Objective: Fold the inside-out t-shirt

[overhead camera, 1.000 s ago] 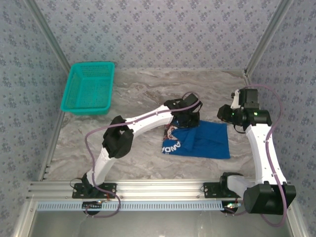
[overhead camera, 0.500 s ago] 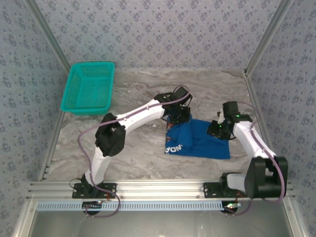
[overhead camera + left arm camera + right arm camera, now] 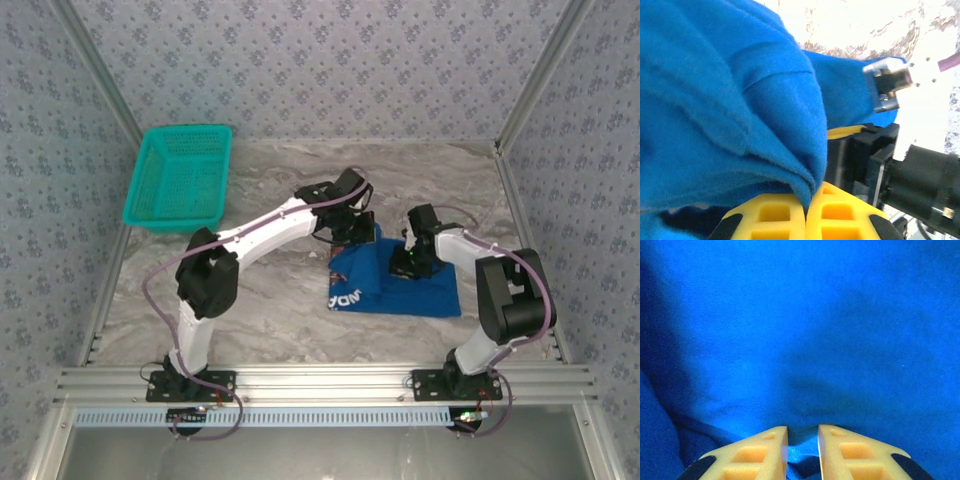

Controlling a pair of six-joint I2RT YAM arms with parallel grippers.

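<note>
The blue t-shirt (image 3: 405,285) lies on the table (image 3: 260,310), right of the middle. It is partly folded into a small block, with white letters (image 3: 347,298) showing at its left end. It is well apart from the green basket (image 3: 180,178) in the far left corner.

The left gripper (image 3: 806,207) is squeezed tight on a thin pinch of the shirt, held up off the table between its yellow pads (image 3: 747,214). The right gripper (image 3: 802,440) is pressed down low on the cloth. Its jaws stand a little way apart and a bit of blue shows in the gap. I cannot tell if it has hold of the shirt or is just resting on it.

What could go wrong? The left gripper has grabbed only a thin pinch of cloth. If it lifts or pulls, the whole shirt may come along and the fold may fall open. If the right gripper only pinches a tiny bit, or nothing, the cloth may slip out when the arms move. Then one side would flop down crooked. The two grippers are also near each other over the shirt, so they might bump. And if they pull apart too hard, the soft cloth may bunch up or slide across the table and not fold flat.
</note>
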